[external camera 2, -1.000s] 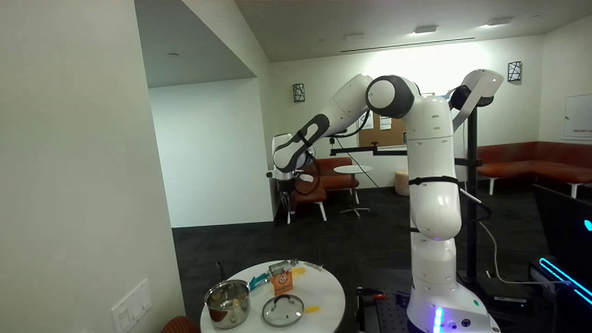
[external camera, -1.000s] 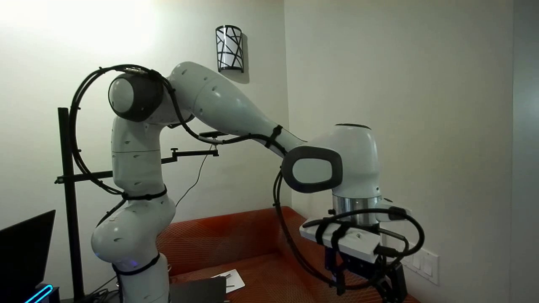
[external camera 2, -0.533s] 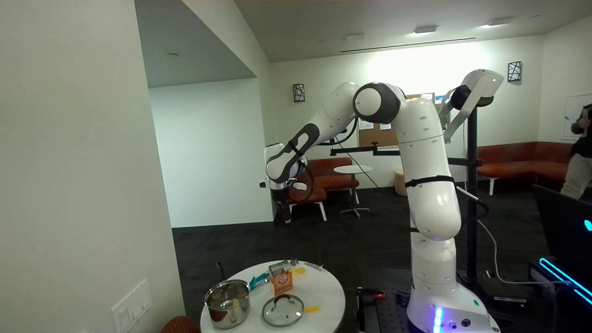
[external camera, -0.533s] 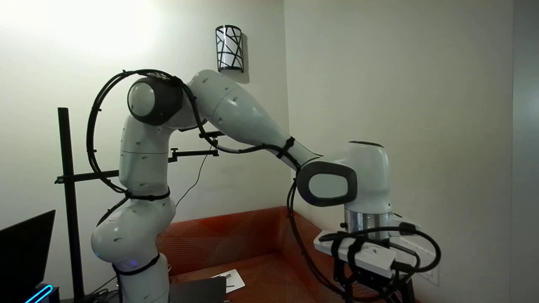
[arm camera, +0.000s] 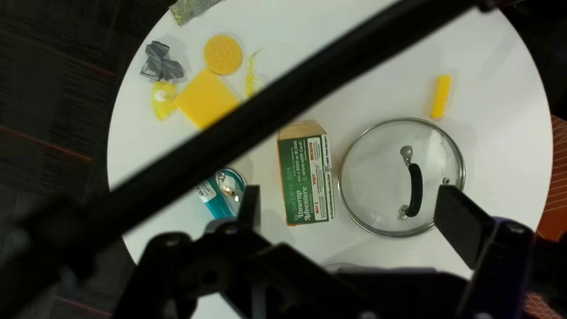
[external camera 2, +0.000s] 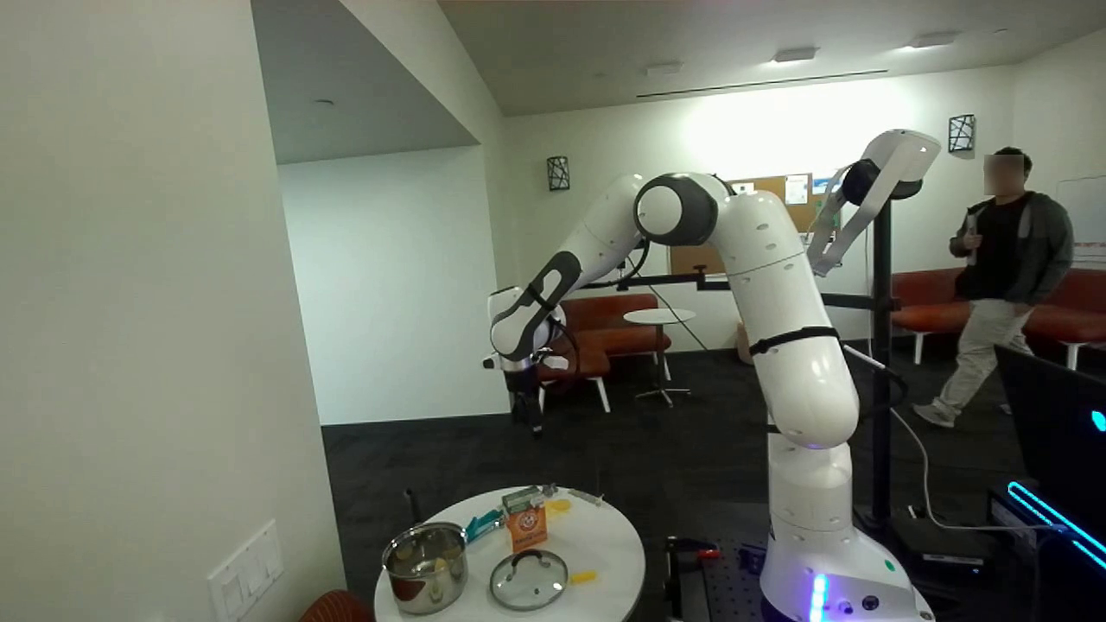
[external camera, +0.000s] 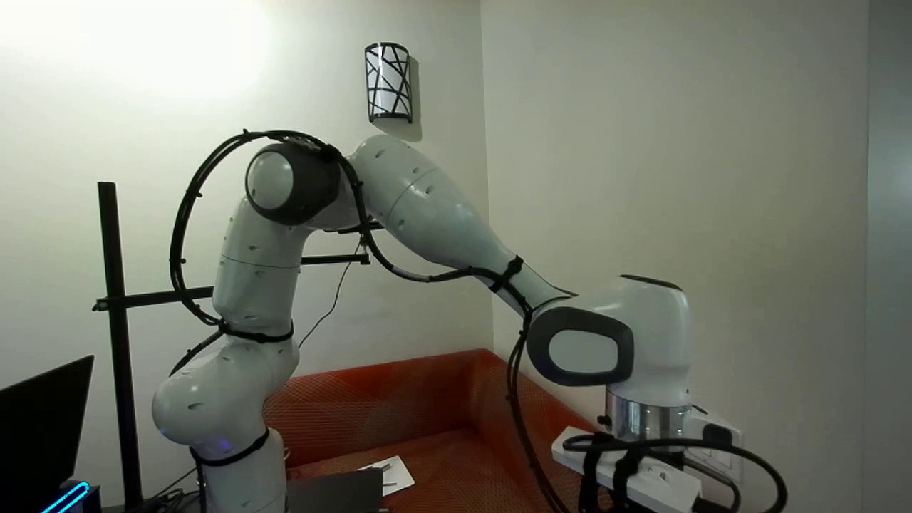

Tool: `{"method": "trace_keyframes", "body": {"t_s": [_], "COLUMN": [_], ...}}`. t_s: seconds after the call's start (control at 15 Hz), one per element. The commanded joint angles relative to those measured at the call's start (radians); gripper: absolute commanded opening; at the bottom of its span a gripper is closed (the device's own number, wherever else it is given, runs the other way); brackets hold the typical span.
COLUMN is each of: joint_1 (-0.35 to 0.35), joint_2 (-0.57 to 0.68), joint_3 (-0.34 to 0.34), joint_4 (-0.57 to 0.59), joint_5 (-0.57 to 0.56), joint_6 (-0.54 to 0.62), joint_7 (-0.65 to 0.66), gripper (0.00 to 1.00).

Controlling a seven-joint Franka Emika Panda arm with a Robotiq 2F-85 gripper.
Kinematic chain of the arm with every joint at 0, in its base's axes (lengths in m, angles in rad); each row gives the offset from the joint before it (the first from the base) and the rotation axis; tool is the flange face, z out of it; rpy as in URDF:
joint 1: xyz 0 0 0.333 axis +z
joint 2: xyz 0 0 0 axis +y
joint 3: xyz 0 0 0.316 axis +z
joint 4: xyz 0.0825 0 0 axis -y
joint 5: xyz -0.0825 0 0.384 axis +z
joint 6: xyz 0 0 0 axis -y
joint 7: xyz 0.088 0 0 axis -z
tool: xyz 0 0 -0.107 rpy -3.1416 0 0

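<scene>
My gripper [arm camera: 354, 212] is open and empty, with its fingers wide apart, high above a round white table [external camera 2: 618, 553]. In an exterior view the gripper [external camera 2: 527, 413] hangs pointing down. Below it in the wrist view are a glass lid [arm camera: 376, 177] with a black handle [arm camera: 415, 190], and an orange and green box [arm camera: 305, 181] to its left. A teal packet [arm camera: 217, 206] lies near the left finger. In an exterior view a steel pot [external camera 2: 425, 570] stands beside the lid [external camera 2: 529, 583]. The fingers are below the frame in an exterior view.
A yellow bar [arm camera: 441, 95], a yellow square [arm camera: 207, 98], a round yellow disc [arm camera: 223, 54] and grey crumpled foil [arm camera: 160, 64] lie on the table. A black cable [arm camera: 266, 119] crosses the wrist view. A wall [external camera 2: 173, 345] and red sofa [external camera: 385, 406] stand nearby. A person [external camera 2: 1002, 250] walks behind.
The arm has leaned forward and lowered, bringing the gripper down toward the table. A person has walked into view at the back right. The tabletop things have not moved.
</scene>
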Motion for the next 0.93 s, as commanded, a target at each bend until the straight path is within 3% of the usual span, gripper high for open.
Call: {"method": "trace_keyframes", "body": {"t_s": [0.0, 0.87], "joint_1": [-0.027, -0.06], "joint_2": [0.048, 0.146], "joint_3": [0.023, 0.055], "joint_4": [0.034, 0.026], "joint_5": [-0.027, -0.065], "joint_6": [0.017, 0.128], "joint_7": [0.014, 0.001], "gripper": [1.0, 1.0]}}
